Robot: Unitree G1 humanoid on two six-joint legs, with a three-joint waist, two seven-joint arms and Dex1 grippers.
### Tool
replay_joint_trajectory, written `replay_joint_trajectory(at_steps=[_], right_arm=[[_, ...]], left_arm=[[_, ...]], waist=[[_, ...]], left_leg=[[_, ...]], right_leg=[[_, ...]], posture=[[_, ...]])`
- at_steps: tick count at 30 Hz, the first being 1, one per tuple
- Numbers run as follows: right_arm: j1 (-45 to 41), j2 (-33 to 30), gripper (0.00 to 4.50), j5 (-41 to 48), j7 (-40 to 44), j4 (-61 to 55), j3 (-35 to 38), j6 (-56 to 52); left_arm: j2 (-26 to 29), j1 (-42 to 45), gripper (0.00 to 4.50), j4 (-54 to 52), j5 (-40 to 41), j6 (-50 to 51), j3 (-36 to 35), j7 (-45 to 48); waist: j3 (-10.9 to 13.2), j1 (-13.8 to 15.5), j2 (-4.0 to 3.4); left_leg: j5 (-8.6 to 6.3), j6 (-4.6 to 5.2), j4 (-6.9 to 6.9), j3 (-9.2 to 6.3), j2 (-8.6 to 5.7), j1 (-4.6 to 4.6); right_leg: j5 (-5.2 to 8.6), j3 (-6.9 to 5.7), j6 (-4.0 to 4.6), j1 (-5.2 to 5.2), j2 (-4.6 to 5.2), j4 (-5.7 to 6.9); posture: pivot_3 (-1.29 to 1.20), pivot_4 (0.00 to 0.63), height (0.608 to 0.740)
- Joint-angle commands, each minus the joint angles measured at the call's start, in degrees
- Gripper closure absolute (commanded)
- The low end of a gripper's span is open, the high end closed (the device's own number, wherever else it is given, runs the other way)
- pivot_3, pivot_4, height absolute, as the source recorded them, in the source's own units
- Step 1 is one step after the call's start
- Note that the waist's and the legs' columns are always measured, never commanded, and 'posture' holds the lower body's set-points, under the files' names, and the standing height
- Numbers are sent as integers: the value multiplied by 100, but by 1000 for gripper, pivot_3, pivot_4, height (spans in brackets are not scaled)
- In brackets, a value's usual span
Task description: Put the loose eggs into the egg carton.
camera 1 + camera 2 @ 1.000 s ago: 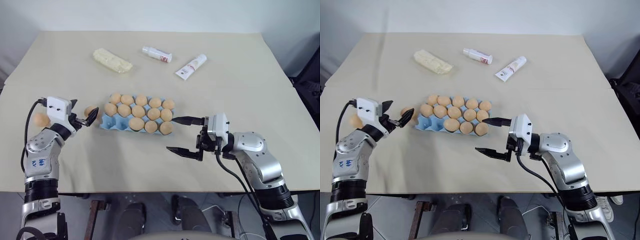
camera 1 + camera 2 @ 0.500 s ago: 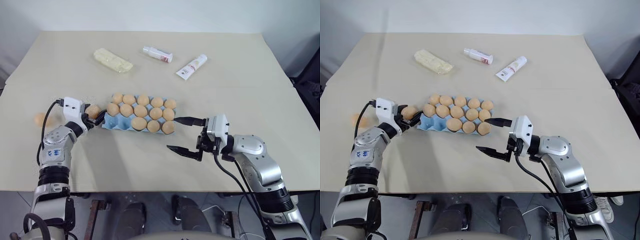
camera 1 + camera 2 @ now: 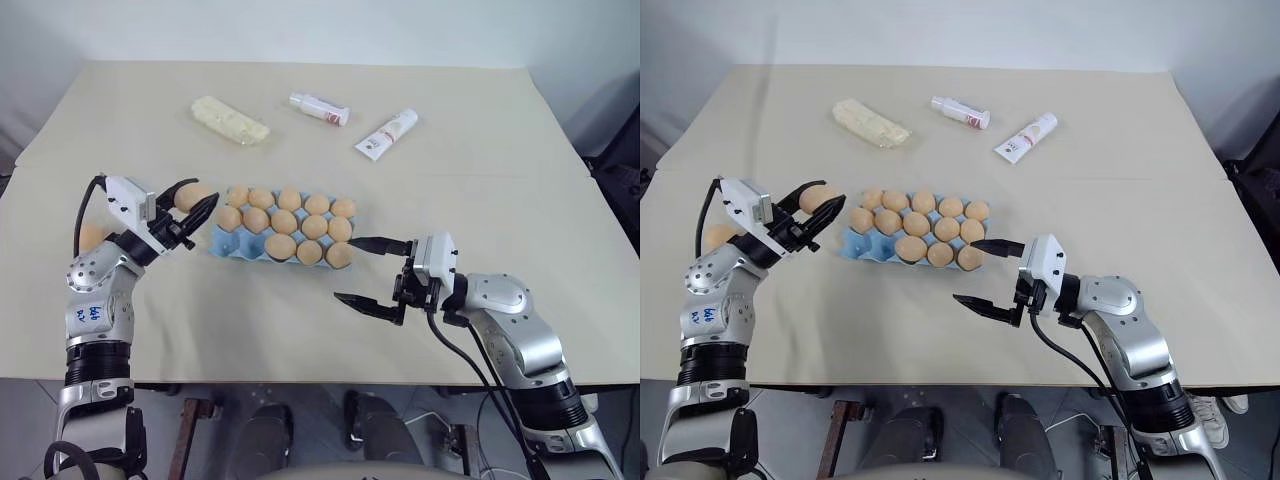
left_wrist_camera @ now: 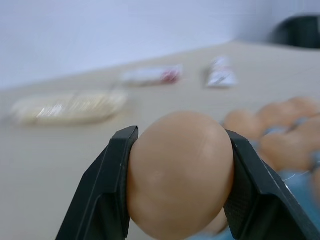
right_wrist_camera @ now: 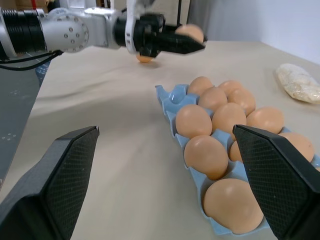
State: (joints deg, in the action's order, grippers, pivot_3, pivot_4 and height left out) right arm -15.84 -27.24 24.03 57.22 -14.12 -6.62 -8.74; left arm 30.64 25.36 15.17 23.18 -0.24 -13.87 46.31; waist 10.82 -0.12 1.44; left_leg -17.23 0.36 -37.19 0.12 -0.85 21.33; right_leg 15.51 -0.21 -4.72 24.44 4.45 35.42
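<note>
My left gripper [image 3: 201,206] is shut on a tan-orange loose egg [image 3: 191,195] and holds it off the table, just left of the egg carton's [image 3: 221,241] left end. In the left wrist view the egg [image 4: 180,195] sits clamped between both black fingers [image 4: 107,195]. The light blue carton holds several eggs; cups at its front left end [image 5: 170,97] are bare. A second loose egg [image 3: 92,236] lies on the table behind my left arm. My right gripper [image 3: 344,268] hangs open with nothing in it, just off the carton's right front corner.
A pale yellow lumpy packet [image 3: 230,120] lies at the back left. Two white tubes [image 3: 320,108] [image 3: 388,133] lie behind the carton. Bare table stretches in front of the carton and to the right.
My left gripper closed on the egg beside the carton's left end and lifted it off the table. The right arm has not moved.
</note>
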Motion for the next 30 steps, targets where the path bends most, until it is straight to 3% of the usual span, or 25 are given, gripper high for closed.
replay_joint_trajectory(at_steps=[1,7,14,20,24,26,30], right_arm=[[15,-101,0,32,-112,-211,226,41],[165,-224,0,42,-212,-379,308,-1],[242,-221,0,61,-330,-560,268,-109],[195,-228,0,87,-269,-532,258,-152],[116,-223,0,109,-150,-420,225,-118],[63,-203,0,130,-77,-371,196,-104],[-18,-130,0,187,85,-289,138,-41]], left_arm=[[189,-198,2382,-356,-220,-46,572,690],[143,-82,2382,15,-394,-198,871,971],[214,-76,465,269,-529,-461,711,885],[553,-450,465,-236,-223,-315,98,747],[885,-1300,465,-936,91,-10,-604,634],[966,-1874,127,-1236,229,125,-1043,516],[835,-2809,19,-1510,264,136,-1814,73]], waist=[[0,-1,0],[0,-17,0],[0,0,0],[0,-26,0],[1,-58,-1],[1,-61,-1],[1,-76,-2]], left_leg=[[0,0,1,0,0,0],[1,1,3,2,1,0],[1,2,0,2,0,1],[1,2,4,1,2,0],[-2,3,12,3,4,0],[-2,3,15,2,5,0],[-5,5,14,1,7,0]], right_leg=[[0,0,0,0,-1,0],[1,2,1,3,-4,1],[1,3,1,3,-3,2],[1,2,1,6,-4,3],[1,9,1,6,-2,-7],[1,9,2,6,-1,-10],[4,9,7,5,0,-11]], posture=[[0,150,740],[0,150,740],[0,150,740],[0,150,740],[0,150,740],[0,150,740],[0,150,740]])
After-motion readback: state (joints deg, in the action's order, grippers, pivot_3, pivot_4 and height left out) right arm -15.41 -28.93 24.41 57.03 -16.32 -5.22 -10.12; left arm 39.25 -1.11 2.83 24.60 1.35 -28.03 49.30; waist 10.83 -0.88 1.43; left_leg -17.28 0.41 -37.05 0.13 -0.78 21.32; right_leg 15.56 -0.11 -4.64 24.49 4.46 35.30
